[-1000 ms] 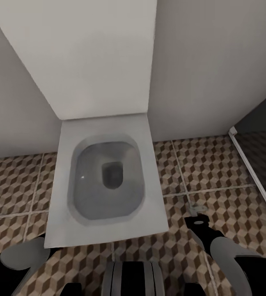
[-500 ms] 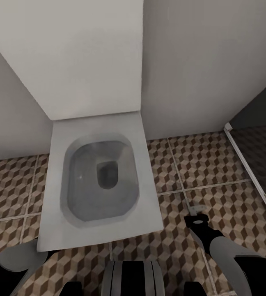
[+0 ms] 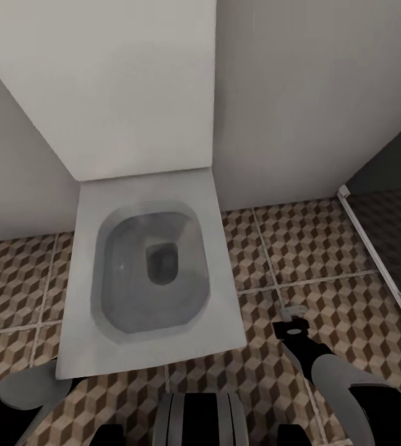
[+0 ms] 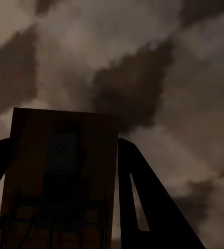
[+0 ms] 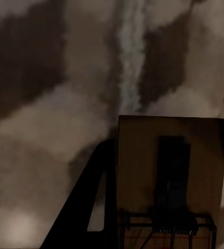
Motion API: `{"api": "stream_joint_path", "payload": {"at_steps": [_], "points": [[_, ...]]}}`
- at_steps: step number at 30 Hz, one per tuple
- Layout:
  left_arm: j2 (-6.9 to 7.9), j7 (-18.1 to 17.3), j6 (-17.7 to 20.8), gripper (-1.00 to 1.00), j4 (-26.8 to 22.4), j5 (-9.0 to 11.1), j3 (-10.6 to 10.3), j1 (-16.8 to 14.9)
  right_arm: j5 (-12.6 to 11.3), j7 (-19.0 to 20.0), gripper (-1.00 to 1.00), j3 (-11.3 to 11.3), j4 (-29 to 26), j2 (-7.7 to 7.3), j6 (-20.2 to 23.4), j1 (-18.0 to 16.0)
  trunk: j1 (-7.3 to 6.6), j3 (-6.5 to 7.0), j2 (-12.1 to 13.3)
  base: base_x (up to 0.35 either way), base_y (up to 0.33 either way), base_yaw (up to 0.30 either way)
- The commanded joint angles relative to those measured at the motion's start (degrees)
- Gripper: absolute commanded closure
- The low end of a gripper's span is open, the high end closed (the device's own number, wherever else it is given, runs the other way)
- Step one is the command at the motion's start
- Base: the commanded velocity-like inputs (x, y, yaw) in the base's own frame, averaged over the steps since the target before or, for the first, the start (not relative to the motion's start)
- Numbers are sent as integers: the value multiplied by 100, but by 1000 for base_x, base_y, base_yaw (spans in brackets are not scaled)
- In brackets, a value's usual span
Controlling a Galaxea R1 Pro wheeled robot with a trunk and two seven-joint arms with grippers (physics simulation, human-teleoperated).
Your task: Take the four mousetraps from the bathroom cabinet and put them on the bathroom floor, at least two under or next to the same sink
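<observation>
- Head view: cube-patterned bathroom floor (image 3: 315,248) under a white toilet (image 3: 148,272) against a pale wall; right gripper (image 3: 292,319) low near the tiles, just right of the toilet, something small and grey at its tip.
- Left wrist view: left gripper (image 4: 60,181) clamped on a mousetrap (image 4: 60,171), blurred tiles close beyond.
- Right wrist view: fingers (image 5: 91,207) closed on another mousetrap (image 5: 169,171), grout line beyond.

No legible text or labels anywhere.
</observation>
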Motion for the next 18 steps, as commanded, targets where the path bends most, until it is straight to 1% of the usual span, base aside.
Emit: {"api": "stream_joint_path", "payload": {"at_steps": [1,5,7,9,13,18], "points": [[-45,15,23,100,3,25,-49,-76,33,-5,100,9,0,3,21,-8,1,-2,-1,0,0,0],[-52,43,31,100,250,25,-48,-87,32,-5,100,9,1,22,37,-57,1,-2,-1,0,0,0],[-34,51,31,100,334,25,-48,-114,38,-5,100,9,1,91,42,-70,1,-2,-1,0,0,0],[-3,54,31,100,364,25,-48,-136,41,-5,100,9,1,142,44,-75,1,-2,-1,0,0,0],[116,56,31,100,390,25,-50,-251,47,-7,100,9,-6,241,46,-111,1,-2,-1,0,0,0],[176,56,31,100,395,25,-55,-381,44,-12,100,9,-8,322,54,-182,1,-2,-1,0,0,0]]}}
